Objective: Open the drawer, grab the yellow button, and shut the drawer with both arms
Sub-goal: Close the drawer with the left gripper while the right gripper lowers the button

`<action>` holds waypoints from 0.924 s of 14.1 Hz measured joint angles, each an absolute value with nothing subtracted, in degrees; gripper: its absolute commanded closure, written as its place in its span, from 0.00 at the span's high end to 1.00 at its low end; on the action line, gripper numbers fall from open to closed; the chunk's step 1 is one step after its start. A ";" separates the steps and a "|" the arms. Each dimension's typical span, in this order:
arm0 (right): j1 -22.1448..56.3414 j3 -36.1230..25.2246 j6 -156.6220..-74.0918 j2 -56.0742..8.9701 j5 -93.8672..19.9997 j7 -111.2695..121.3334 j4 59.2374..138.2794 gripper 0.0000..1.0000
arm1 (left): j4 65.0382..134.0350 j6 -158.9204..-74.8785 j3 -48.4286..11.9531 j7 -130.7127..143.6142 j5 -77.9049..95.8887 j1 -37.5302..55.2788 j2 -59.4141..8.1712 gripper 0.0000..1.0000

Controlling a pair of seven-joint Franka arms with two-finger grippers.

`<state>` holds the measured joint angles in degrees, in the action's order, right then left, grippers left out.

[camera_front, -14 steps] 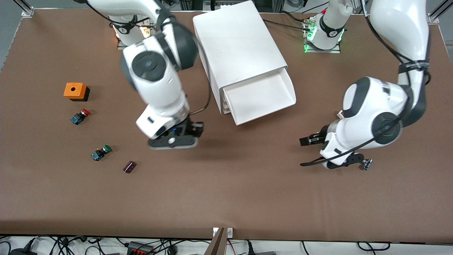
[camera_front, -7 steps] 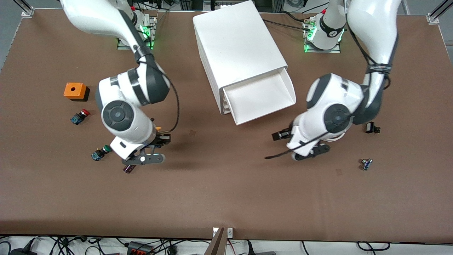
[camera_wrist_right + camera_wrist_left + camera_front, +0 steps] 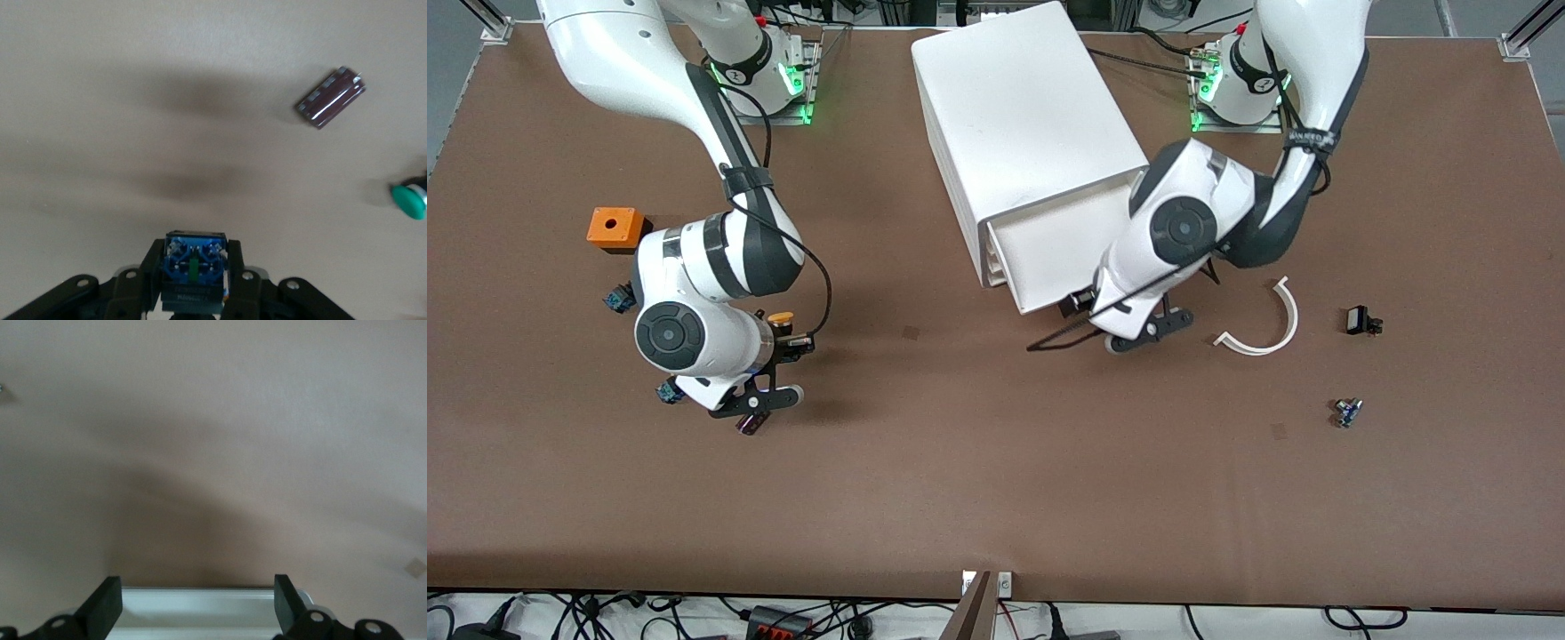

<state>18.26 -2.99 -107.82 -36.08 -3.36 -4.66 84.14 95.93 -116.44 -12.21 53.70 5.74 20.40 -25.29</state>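
The drawer (image 3: 1049, 249), topmost in the white cabinet (image 3: 1023, 116), stands pulled out and looks empty. My left gripper (image 3: 1079, 302) is open at the drawer's front edge, and the white front rim (image 3: 200, 613) lies between its fingers (image 3: 107, 607). My right gripper (image 3: 787, 340) is shut on the button (image 3: 781, 317), whose orange-yellow cap shows. It holds it above the table toward the right arm's end. In the right wrist view the button's blue-and-black body (image 3: 193, 260) sits clamped between the right gripper's (image 3: 193, 267) fingers.
Toward the right arm's end lie an orange box (image 3: 615, 228), the green-capped button (image 3: 408, 200), a small brown part (image 3: 751, 422) and a blue button body (image 3: 615, 298). Toward the left arm's end lie a white curved piece (image 3: 1263, 324), a black part (image 3: 1360, 320) and a small blue part (image 3: 1347, 412).
My right gripper carried the button away from the drawer toward the right arm's end. My left gripper moved in to the drawer's front edge, uncovering the white curved piece.
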 measured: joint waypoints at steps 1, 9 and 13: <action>18.14 -2.98 -108.84 -35.73 -3.67 -4.66 85.74 0.00 | 97.33 -116.42 -13.28 54.72 5.73 20.49 -24.42 1.00; 17.79 -2.80 -120.66 -34.68 -3.84 -2.88 96.72 0.00 | 103.13 -114.03 -21.69 56.26 5.73 20.47 -23.36 1.00; 17.44 -2.79 -123.68 -34.20 -3.84 4.19 99.42 0.00 | 103.16 -112.30 -22.03 56.26 5.73 20.09 -22.18 1.00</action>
